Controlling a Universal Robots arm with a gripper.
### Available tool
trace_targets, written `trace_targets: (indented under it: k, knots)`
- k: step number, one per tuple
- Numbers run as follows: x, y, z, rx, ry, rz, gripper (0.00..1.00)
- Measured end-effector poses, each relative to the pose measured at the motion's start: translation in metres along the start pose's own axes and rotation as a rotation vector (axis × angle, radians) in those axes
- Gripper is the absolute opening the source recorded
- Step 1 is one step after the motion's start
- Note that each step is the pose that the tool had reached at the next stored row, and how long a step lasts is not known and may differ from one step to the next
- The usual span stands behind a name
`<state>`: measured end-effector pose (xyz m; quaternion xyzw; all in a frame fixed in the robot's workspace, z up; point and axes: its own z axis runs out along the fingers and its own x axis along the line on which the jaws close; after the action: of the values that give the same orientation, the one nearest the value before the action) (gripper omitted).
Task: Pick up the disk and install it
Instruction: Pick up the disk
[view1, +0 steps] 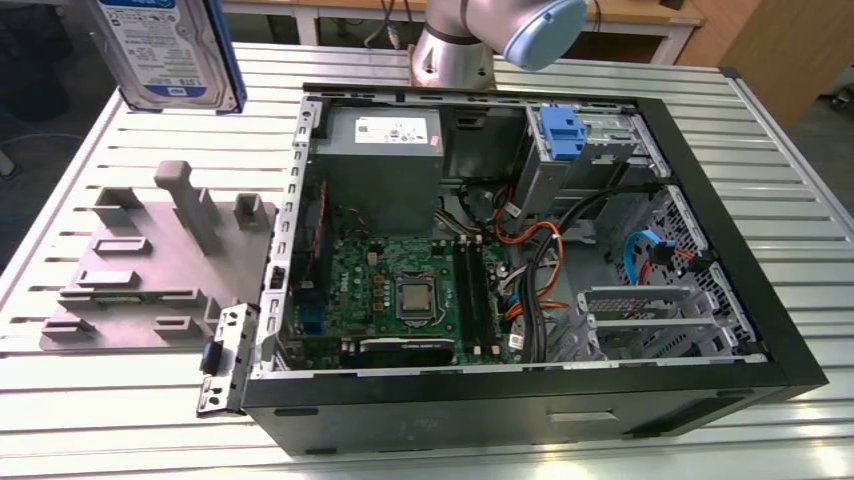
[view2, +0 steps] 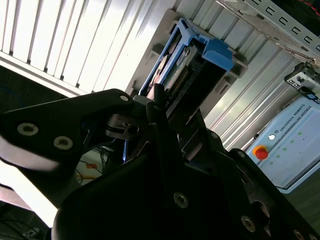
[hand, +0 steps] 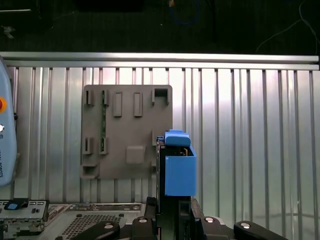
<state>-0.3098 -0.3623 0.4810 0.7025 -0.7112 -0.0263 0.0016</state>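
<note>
The disk, a silver-grey drive with a blue-and-white label and blue side rails, hangs upright in the air above the far corner of the table at the exterior view's left. In both wrist views my gripper is shut on it. The disk sticks out from between the black fingers, with its blue rail and tab facing the camera. In the second wrist view the disk stands edge-on beyond the gripper. Below it lies the grey holder block with a green memory stick in its slots.
The open computer case lies on the slatted metal table. Inside are a grey power-supply box, a motherboard and a drive cage with a blue tab. The arm's base stands behind the case.
</note>
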Motion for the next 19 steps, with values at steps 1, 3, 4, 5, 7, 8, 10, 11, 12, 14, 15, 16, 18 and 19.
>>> trace_targets:
  k: [1, 3, 4, 5, 7, 8, 10, 11, 12, 14, 15, 16, 18, 19]
  knots:
    - [0.0000, -0.0017, -0.0001, 0.0000, 0.0000, 0.000, 0.35]
    - [-0.0001, -0.0052, -0.0002, -0.0001, 0.0001, 0.000, 0.35]
    - [-0.0001, -0.0069, -0.0003, -0.0001, 0.0000, 0.000, 0.35]
    - [-0.0001, -0.0086, -0.0003, 0.0000, 0.0000, 0.000, 0.35]
    - [-0.0001, -0.0117, -0.0004, 0.0000, 0.0000, 0.000, 0.35]
    - [-0.0002, -0.0131, -0.0005, 0.0000, 0.0000, 0.000, 0.35]
    - [-0.0002, -0.0161, -0.0006, 0.0000, 0.0000, 0.000, 0.35]
    - [-0.0002, -0.0175, -0.0007, 0.0000, 0.0000, 0.000, 0.35]
    - [-0.0002, -0.0192, -0.0007, 0.0000, 0.0000, 0.000, 0.35]
    - [-0.0003, -0.0225, -0.0009, -0.0001, 0.0000, 0.000, 0.35]
    - [-0.0003, -0.0241, -0.0010, -0.0001, 0.0001, 0.000, 0.35]
    - [-0.0004, -0.0259, -0.0011, 0.0000, 0.0000, 0.000, 0.35]
    - [-0.0004, -0.0297, -0.0012, 0.0000, 0.0000, 0.000, 0.35]
    - [-0.0004, -0.0315, -0.0012, 0.0000, 0.0000, 0.000, 0.35]
